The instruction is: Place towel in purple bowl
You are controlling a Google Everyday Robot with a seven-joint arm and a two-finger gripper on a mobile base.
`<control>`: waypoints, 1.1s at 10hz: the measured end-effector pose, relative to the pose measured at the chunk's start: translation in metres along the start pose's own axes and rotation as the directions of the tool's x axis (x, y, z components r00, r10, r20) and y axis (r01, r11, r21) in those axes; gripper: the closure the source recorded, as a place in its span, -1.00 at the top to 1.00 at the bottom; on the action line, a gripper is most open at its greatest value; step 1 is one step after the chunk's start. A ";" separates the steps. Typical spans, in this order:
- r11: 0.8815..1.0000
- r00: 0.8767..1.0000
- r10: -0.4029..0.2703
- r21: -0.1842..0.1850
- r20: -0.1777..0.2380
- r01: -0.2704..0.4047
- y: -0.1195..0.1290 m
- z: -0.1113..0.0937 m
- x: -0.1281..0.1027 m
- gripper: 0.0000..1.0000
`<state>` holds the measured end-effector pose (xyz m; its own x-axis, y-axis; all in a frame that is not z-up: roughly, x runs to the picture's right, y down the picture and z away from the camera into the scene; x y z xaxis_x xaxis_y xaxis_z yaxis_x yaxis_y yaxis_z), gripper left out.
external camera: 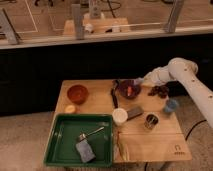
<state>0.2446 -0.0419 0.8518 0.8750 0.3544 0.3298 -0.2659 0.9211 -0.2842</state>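
Right now your gripper (138, 81) is hovering clenched beside the purple bowl (129, 89), apparently pinching the soft, light towel (137, 80) by one corner.

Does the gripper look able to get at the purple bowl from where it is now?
Probably yes. The gripper is shut and sits at the right rim of the purple bowl, with nothing visible between them.

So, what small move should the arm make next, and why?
Probably open the gripper and let go. It is shut and sits at the right rim of the purple bowl, with a pale cloth, likely the towel, at its tip. Shifting slightly toward the bowl's middle first could help it land inside.
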 end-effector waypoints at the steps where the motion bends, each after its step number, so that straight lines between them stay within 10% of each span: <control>1: 1.000 1.000 0.002 -0.007 0.002 -0.002 -0.002 0.008 -0.006 -1.00; 8: 1.000 1.000 0.007 -0.023 -0.026 -0.008 0.003 0.046 -0.015 -1.00; 11: 0.999 0.998 -0.024 -0.042 -0.064 0.021 0.012 0.061 -0.021 -0.55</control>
<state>0.1986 -0.0284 0.8961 0.9053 0.3213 0.2778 -0.2303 0.9208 -0.3147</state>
